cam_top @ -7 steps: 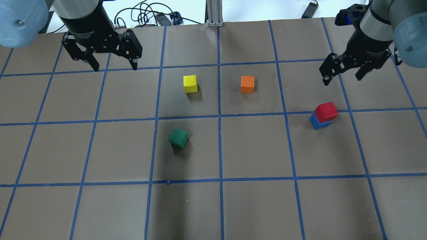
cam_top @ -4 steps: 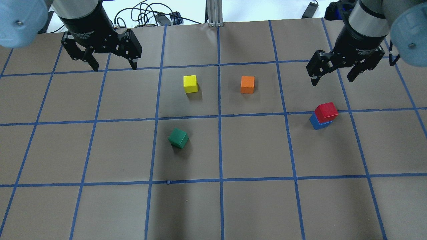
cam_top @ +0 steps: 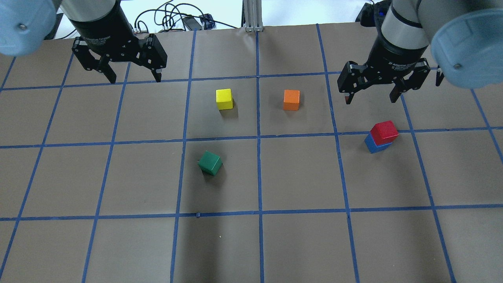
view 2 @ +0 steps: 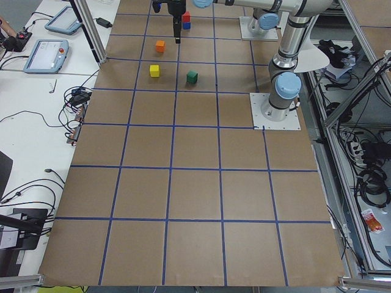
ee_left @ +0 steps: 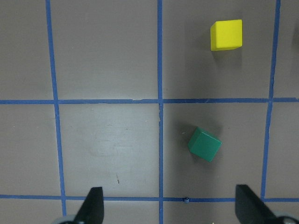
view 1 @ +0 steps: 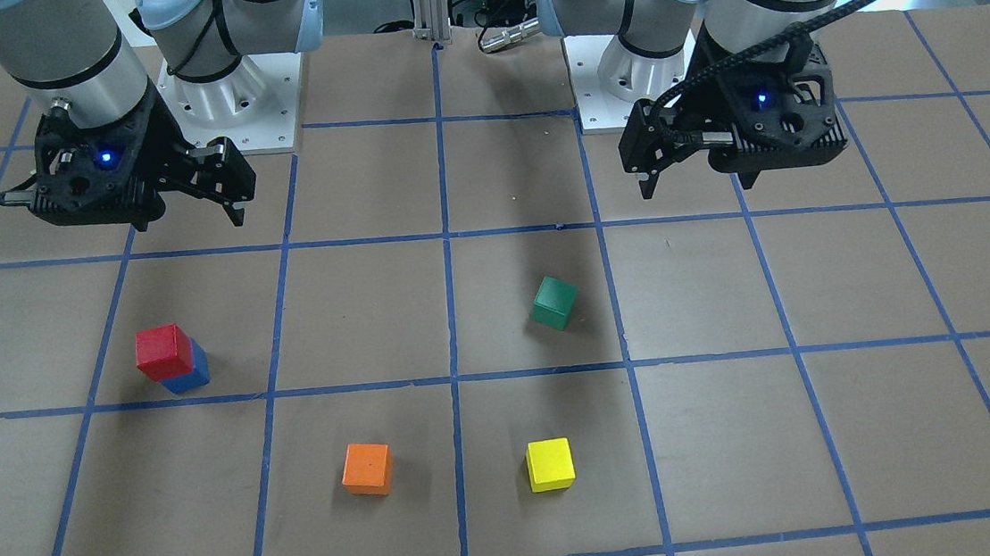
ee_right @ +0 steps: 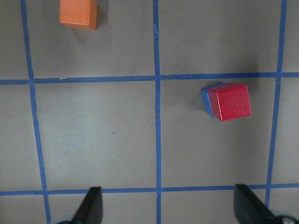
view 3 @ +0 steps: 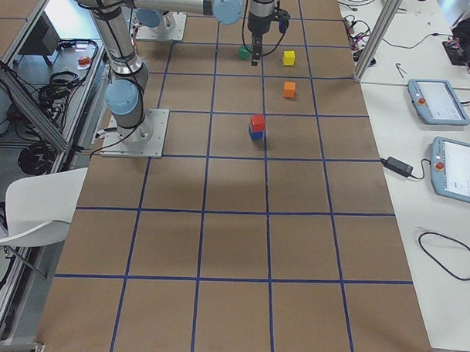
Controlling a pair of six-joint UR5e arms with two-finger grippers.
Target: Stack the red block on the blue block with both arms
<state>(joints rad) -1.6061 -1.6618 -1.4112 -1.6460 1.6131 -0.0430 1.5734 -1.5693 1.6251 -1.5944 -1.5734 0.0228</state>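
The red block (cam_top: 384, 131) sits on top of the blue block (cam_top: 371, 144), slightly offset, on the table's right side. The stack also shows in the front view, red block (view 1: 163, 350) over blue block (view 1: 190, 376), and in the right wrist view, red block (ee_right: 229, 101) over blue block (ee_right: 205, 98). My right gripper (cam_top: 370, 98) is open and empty, raised above the table just beyond the stack. My left gripper (cam_top: 135, 79) is open and empty at the far left, high over the table.
A yellow cube (cam_top: 224, 98) and an orange cube (cam_top: 291, 99) stand apart in the middle far row. A green cube (cam_top: 210, 162) sits turned, nearer the middle. Blue tape lines grid the brown table (cam_top: 298, 243). Cables lie beyond the far edge.
My right gripper has swung left and turned, from the far right edge to a spot just beyond the stack. The left arm and all blocks have not moved.
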